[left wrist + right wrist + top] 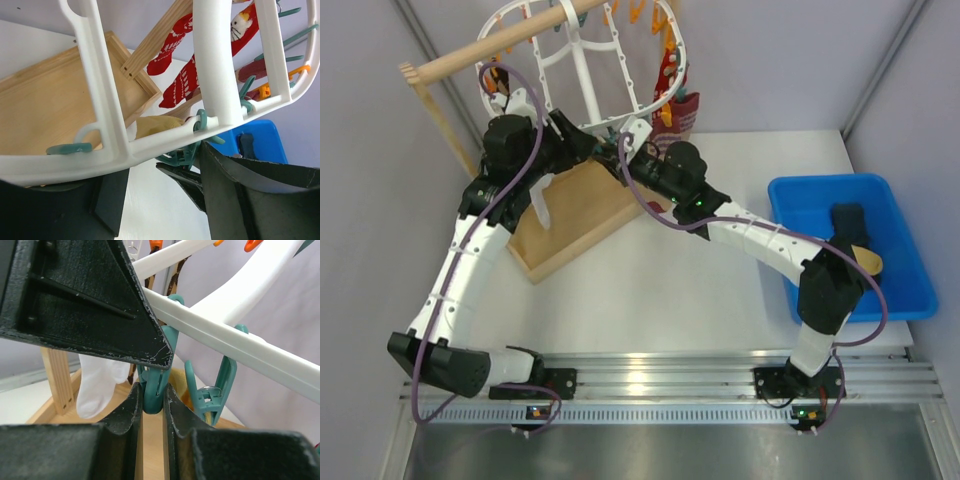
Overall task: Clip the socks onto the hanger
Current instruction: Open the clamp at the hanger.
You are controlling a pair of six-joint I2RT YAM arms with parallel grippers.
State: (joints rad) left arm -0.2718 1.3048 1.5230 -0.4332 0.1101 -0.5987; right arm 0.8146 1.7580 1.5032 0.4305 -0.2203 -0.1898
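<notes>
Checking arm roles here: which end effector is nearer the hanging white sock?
Left. The left end effector sits at the rim of the hanger, right by the white sock. The right end effector pinches a teal clip farther along the rim, to the sock's right.

- Top view: bright, even light; glare on the metal rail (640, 388) at 6 o'clock; soft shadows on the bench (660, 290).
- Wrist views: close white hanger (215, 60) bars slightly blurred; foreground dark at 6 o'clock.

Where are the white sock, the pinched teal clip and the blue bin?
white sock (100, 385), right wrist view, its middle.
teal clip (153, 394), right wrist view, handle end.
blue bin (825, 182), top view, far rim.
</notes>
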